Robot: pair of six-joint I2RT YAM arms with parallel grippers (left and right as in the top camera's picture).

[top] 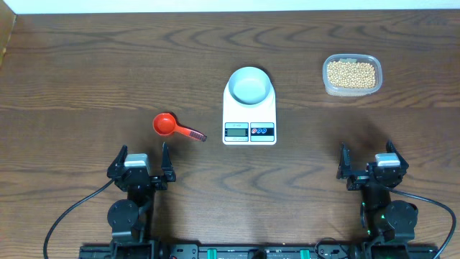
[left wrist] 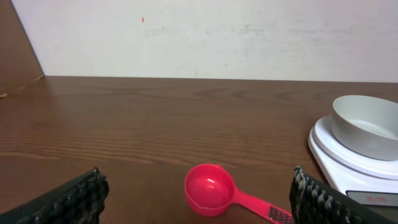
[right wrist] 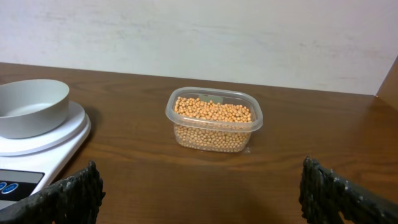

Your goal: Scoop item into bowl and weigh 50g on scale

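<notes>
One bowl [top: 250,86], pale blue and empty, sat on the one white scale [top: 249,114] mid-tabletop [top: 86,72]. One clear tub [top: 327,79] at far right held the beans [top: 351,73], too many to count, well apart from the scale. One red scoop [top: 172,127] lay just left of the scale. Two pincers at the near edge: left pincer [top: 144,155] and right pincer [top: 367,152] both gaped wide, gripping nothing.

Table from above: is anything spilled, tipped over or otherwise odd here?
Nothing stands out. The beans are all inside the clear tub, none loose on the table. The bowl sits upright and empty on the scale, and the red scoop lies beside it.
</notes>
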